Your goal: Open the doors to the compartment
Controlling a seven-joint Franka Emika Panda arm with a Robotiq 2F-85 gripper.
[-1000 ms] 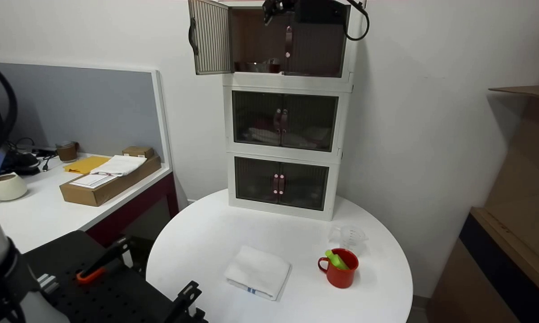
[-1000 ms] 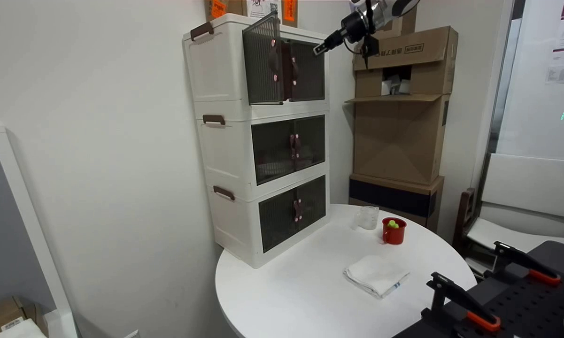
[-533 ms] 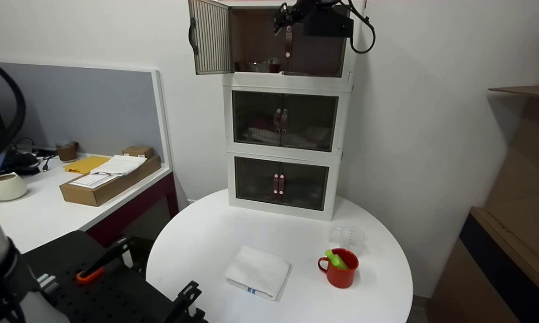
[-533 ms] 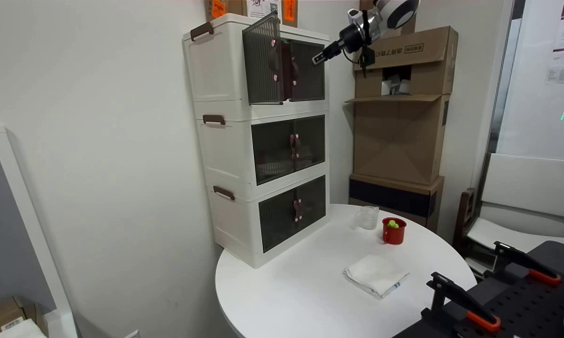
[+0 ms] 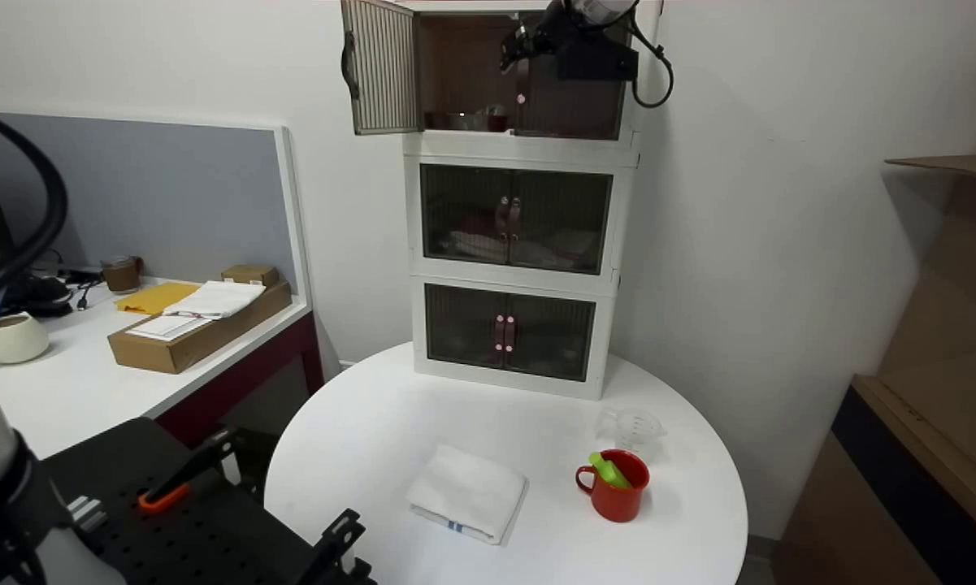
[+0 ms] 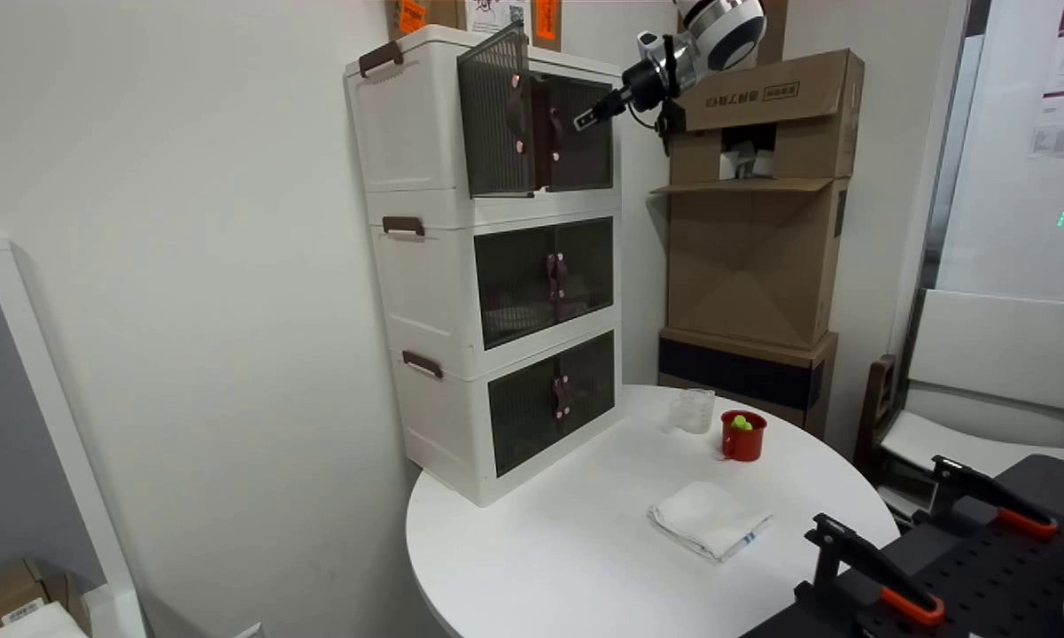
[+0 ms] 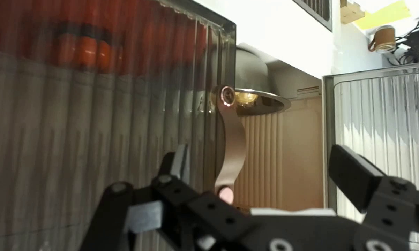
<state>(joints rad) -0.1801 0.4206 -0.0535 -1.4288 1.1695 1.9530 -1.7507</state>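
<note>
Red mug (image 5: 619, 497) near folded towel (image 5: 467, 491)

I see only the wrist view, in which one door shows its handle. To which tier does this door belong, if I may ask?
Observer: That door belongs to the top tier of three.
Operator: Thank you. And the open door, where is its handle?
Observer: On its free edge, standing outward, in both exterior views.
Operator: One more: are the bottom tier's doors also open?
Observer: No, that pair is shut.
</note>
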